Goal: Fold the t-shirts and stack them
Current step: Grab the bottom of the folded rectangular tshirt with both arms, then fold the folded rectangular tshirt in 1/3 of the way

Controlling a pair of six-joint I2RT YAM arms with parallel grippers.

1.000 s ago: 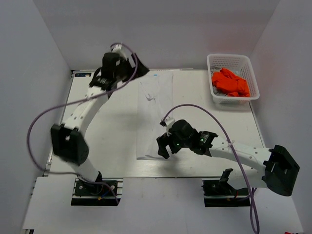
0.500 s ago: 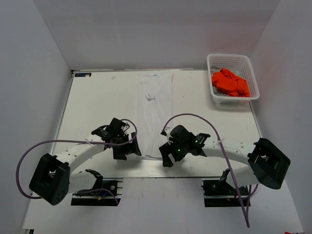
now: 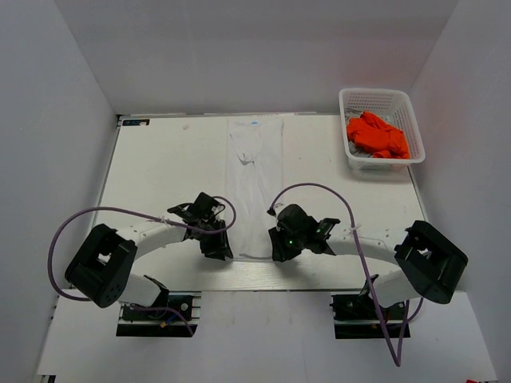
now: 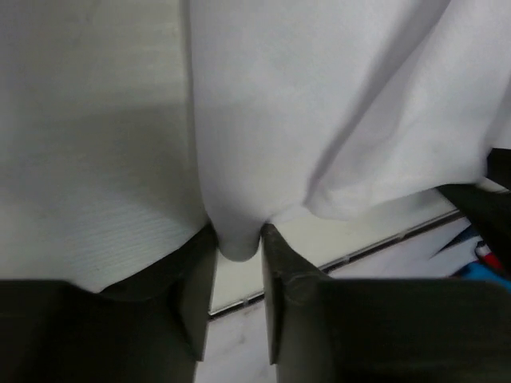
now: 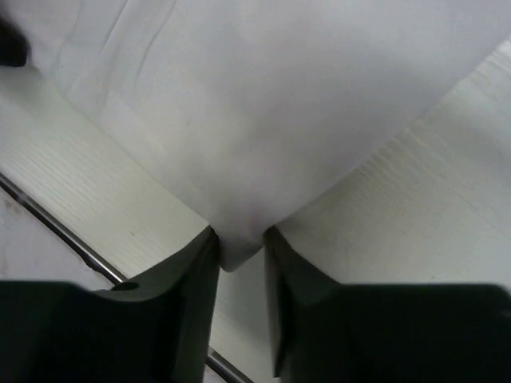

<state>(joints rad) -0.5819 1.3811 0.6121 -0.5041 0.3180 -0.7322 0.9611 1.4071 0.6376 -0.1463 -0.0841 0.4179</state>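
Clamped tight on white t-shirt (image 3: pixel 255 175) at its two near corners, via left gripper (image 4: pixel 237 249) and right gripper (image 5: pixel 239 249); stretched flat away from both toward far table (image 3: pixel 160 159) edge.

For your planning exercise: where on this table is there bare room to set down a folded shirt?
Bare table lies left of the white t-shirt, out to the left edge, and right of it, nearer than the basket. Crowded: the near edge, where the left gripper and right gripper pinch the shirt's corners.
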